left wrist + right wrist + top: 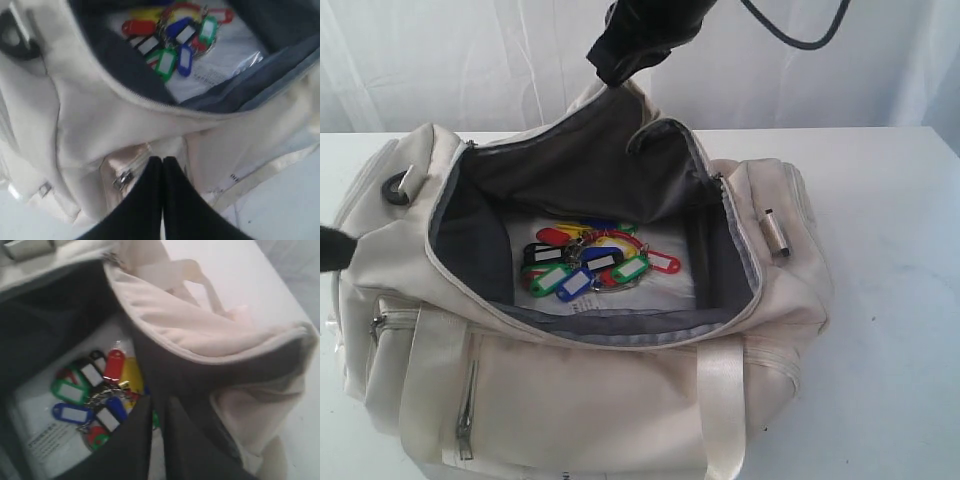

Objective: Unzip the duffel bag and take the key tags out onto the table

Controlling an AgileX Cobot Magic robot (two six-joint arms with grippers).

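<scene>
The cream duffel bag [580,400] lies on the white table [890,250] with its main zip open and its grey lining showing. The bunch of coloured key tags [590,262] rests on a white sheet at the bag's bottom; they also show in the left wrist view, key tags [172,42], and the right wrist view, key tags [95,390]. My right gripper [620,65] is above the bag's far side, shut on the far flap [210,335] and holding it lifted. My left gripper [162,161] is shut and empty, beside the bag's left end, near a side-pocket zip pull [122,179].
A metal zip pull [775,232] lies on the bag's right end and a black D-ring [398,186] on its left end. Webbing straps [722,420] hang down the front. A white curtain closes off the back, and bare table extends to the right.
</scene>
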